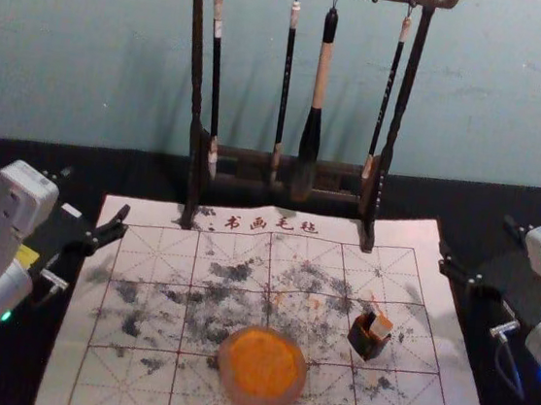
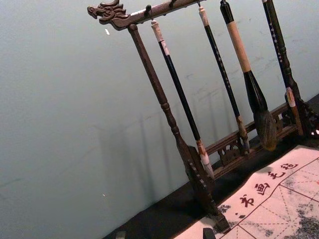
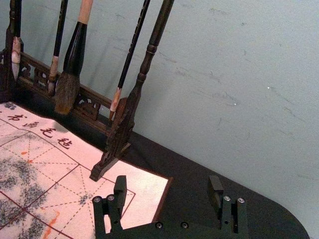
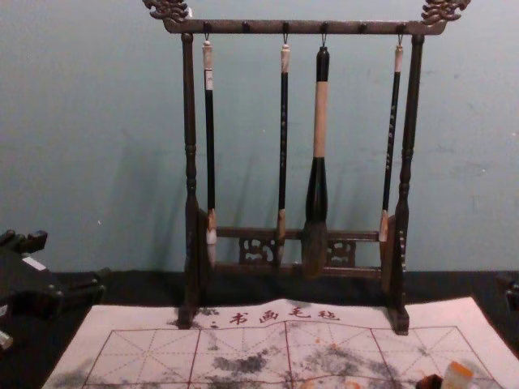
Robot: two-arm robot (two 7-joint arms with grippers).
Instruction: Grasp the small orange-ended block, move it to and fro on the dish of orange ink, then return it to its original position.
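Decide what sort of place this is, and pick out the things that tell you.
Probably a Chinese calligraphy or painting table: brushes hang from a carved wooden rack, an ink-stained felt mat printed with gridlines and characters lies before it, and a dish of orange ink rests on top.

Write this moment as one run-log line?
left gripper: open, mat's left edge; right gripper: open, mat's right edge; block: in dark holder; ink dish: on mat

Left hand (image 1: 96,192) and right hand (image 1: 476,235) at opposite sides, jaws well apart
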